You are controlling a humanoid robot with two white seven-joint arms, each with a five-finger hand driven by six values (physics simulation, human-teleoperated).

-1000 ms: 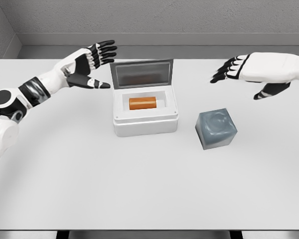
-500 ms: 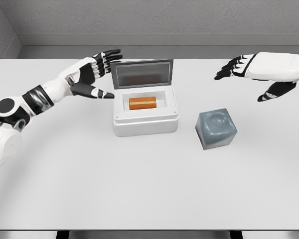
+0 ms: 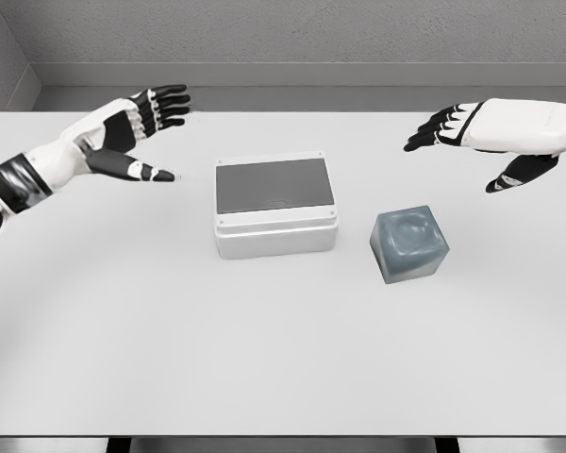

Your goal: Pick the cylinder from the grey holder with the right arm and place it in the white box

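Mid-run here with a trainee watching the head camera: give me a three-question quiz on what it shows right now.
1. True or false: the lid of the white box is shut.
2. The grey holder sits on which side of the box in the picture? A) left B) right C) behind it
3. Fill in: the right hand holds ______.

Key
1. True. The dark lid lies flat on the box, so the inside is hidden.
2. B. It stands apart from the box, on the table.
3. Nothing. Its fingers are spread above the table, behind the holder. The left hand is also open, left of the box.
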